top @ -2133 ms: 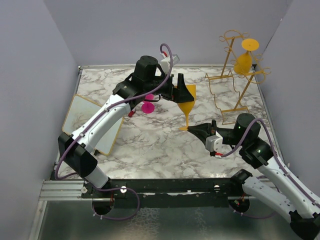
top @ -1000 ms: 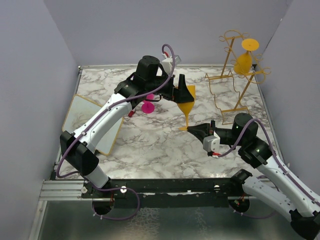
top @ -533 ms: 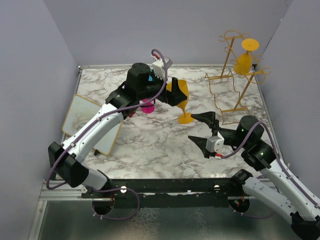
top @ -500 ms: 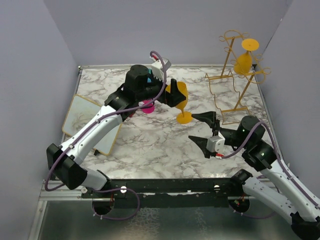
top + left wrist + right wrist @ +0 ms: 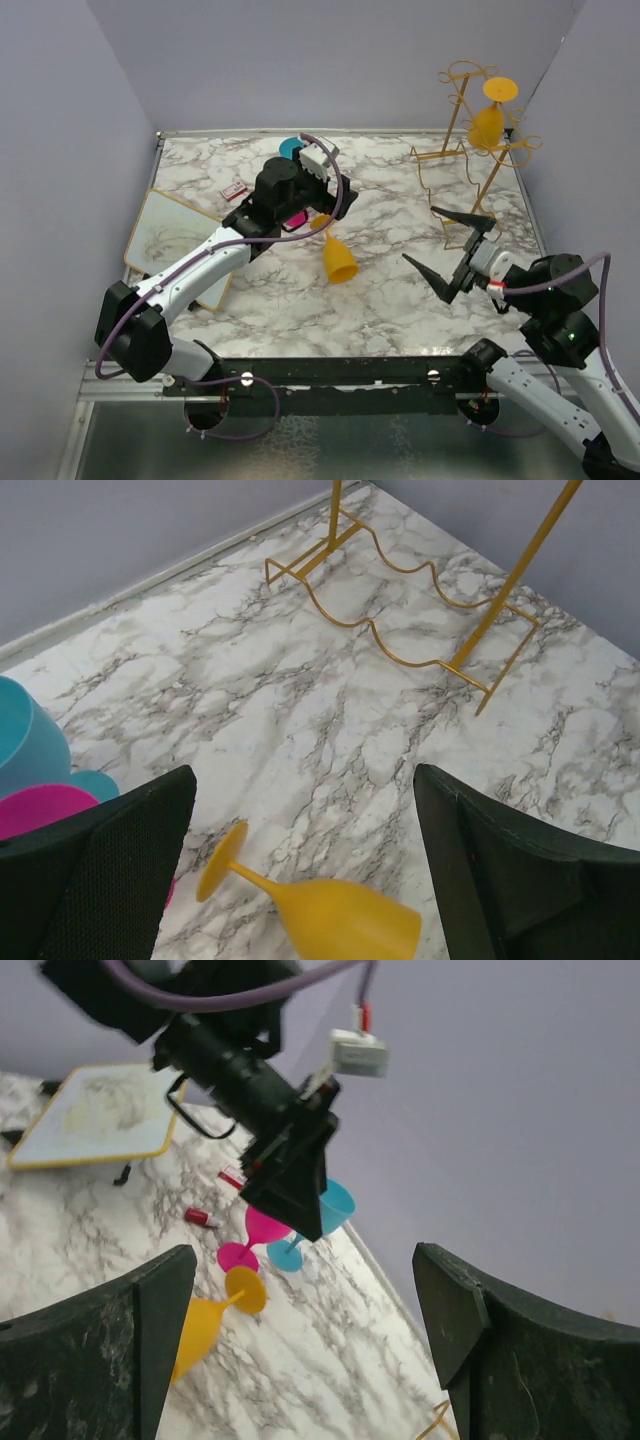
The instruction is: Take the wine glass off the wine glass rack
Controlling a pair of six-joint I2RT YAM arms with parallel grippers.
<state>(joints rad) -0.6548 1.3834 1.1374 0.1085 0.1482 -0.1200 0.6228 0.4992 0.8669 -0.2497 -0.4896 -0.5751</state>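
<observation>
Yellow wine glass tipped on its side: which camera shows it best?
The left wrist view: the yellow wine glass shows large, foot, stem and bowl, on its side between the open jaws. The top external view shows the glass small, mostly its bowl. The right wrist view catches only foot and part of the bowl.

Here's the lie of it: the wine glass rack (image 5: 470, 150) stands in the far right corner of the table (image 5: 400, 310), with a wine glass (image 5: 487, 122) hanging upside down near its top. Mid-table, a second glass (image 5: 339, 260) lies on its side (foot away, bowl toward the near edge). The left gripper (image 5: 303, 785) is above it, the right gripper (image 5: 418, 233) off to its right, before the rack. A third glass (image 5: 290, 147) is near the back edge, a board (image 5: 170, 240) along the left edge, a small card (image 5: 234, 191) just behind it.
</observation>
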